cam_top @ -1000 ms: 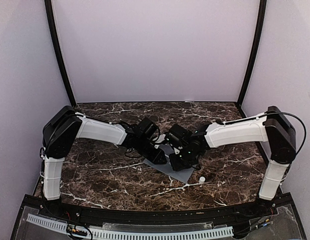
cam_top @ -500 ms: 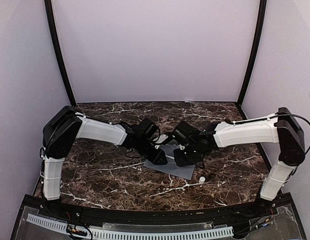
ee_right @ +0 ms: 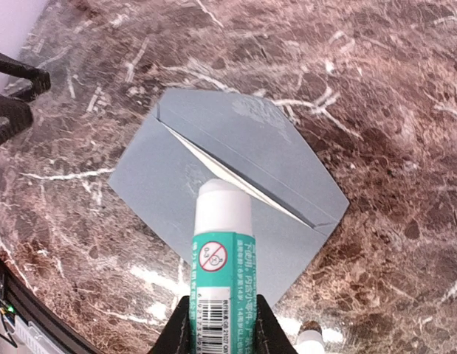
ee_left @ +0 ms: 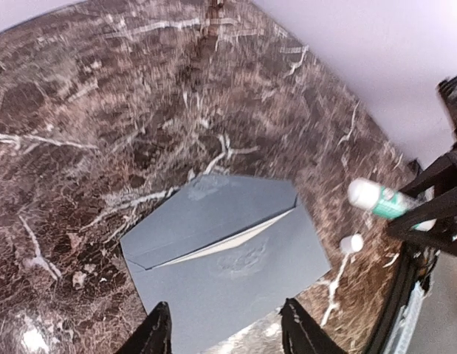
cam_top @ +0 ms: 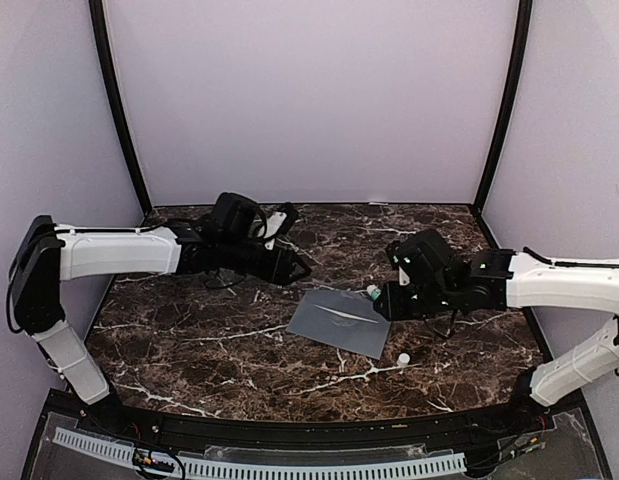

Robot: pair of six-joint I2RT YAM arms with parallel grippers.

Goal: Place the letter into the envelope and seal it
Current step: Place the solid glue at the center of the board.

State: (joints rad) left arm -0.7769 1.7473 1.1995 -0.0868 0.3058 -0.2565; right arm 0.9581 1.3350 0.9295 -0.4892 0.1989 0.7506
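- The slate-grey envelope (cam_top: 338, 322) lay flat on the dark marble tabletop (cam_top: 189, 345), roughly midway between the two arms and slightly askew to the table edge.
- Its pointed flap was open, laid out flat away from the body.
- The letter (ee_left: 227, 245) was inside the envelope. Only a thin cream sliver of it showed along the flap's edge.
- The left gripper (ee_left: 224, 308) hung above the tabletop on the far-left side of the envelope, clear of it. Its fingers stood spread with nothing between them.
- From the left wrist view, the envelope lay directly below and ahead of those spread fingers, without contact.
- The right gripper (ee_right: 222, 328) was pinching the lower body of a green-and-white glue stick (ee_right: 223, 254), one finger on each side of the tube.
- The glue stick pointed away from the wrist, its white tip raised over the envelope near the flap line. Contact between tip and paper could not be confirmed.
- In the overhead view, the right gripper sat just beside the envelope's right-hand edge.
- A small white cap (cam_top: 403, 358) lay on the tabletop near the envelope's near-right corner, apart from it.
- The two grippers were well apart, with the envelope between them.
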